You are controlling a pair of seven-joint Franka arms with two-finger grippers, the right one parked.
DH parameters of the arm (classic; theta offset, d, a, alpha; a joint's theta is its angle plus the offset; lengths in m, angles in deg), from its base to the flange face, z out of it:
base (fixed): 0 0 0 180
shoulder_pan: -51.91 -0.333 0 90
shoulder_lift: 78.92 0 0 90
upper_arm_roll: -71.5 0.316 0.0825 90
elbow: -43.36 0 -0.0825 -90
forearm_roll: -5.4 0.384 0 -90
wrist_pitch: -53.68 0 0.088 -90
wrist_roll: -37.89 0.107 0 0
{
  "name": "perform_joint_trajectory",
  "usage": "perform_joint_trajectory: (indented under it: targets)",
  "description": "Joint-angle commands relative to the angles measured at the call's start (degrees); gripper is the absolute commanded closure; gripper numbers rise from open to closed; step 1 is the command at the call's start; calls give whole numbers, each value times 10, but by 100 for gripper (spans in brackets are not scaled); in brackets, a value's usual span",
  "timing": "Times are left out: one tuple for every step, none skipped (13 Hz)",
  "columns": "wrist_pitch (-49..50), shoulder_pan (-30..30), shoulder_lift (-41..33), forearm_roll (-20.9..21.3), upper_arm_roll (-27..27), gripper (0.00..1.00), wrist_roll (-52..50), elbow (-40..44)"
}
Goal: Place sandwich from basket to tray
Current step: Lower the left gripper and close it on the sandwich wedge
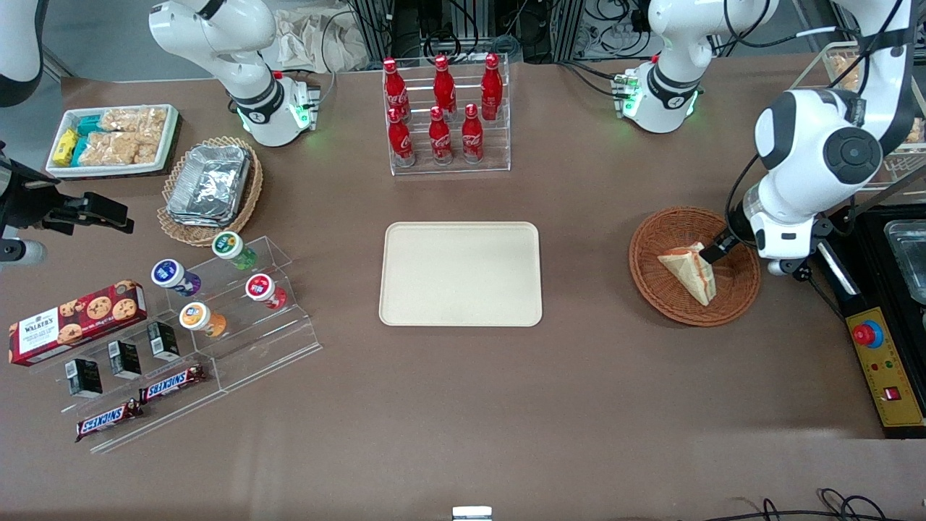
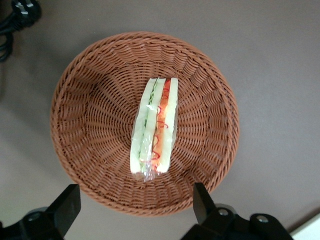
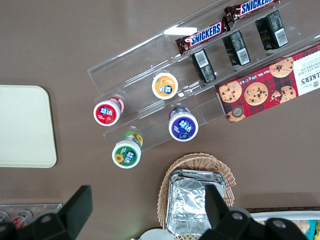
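The sandwich point(image 1: 689, 271), a clear-wrapped wedge of pale bread, lies in the round reddish-brown wicker basket point(image 1: 738, 289) toward the working arm's end of the table. In the left wrist view the sandwich point(image 2: 155, 127) shows its red, orange and green filling edge, lying across the basket's point(image 2: 95, 115) middle. My left gripper point(image 1: 722, 247) hangs open above the basket's rim, beside the sandwich and apart from it. Its two black fingers point(image 2: 202, 202) stand wide apart with only basket weave between them, and the gripper point(image 2: 135, 205) holds nothing. The beige tray point(image 1: 461, 273) lies bare at the table's middle.
A clear rack of red cola bottles point(image 1: 443, 112) stands farther from the front camera than the tray. A yellow control box with a red button point(image 1: 879, 362) and a black appliance point(image 1: 897, 246) sit beside the basket at the table's end. Snack displays point(image 1: 217, 304) lie toward the parked arm's end.
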State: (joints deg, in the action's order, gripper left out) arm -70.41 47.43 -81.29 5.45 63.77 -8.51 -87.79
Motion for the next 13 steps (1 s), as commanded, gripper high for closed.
perform_joint_trajectory:
  targets:
    - [-82,-11,8,13,-3,0,-17,-52]
    - [-106,-11,15,13,-3,0,-16,-65]
    - [-126,-11,22,13,-3,0,-16,-74]
    - [-140,-11,30,13,-3,0,-16,-79]
    - [-153,-11,37,13,-3,0,-16,-83]
    - [-168,-11,43,13,-3,0,-16,-90]
    - [-187,-11,48,13,-3,0,-16,-100]
    - [-204,-11,54,13,-3,0,-16,-109]
    - [-221,-11,60,13,-3,0,-15,-118]
    - [-235,-11,66,13,-3,0,-15,-122]
    - [-244,-11,74,13,-3,0,-15,-126]
    - [-255,-11,83,13,-3,0,-15,-126]
    - [-266,-11,89,13,-3,5,-15,-127]
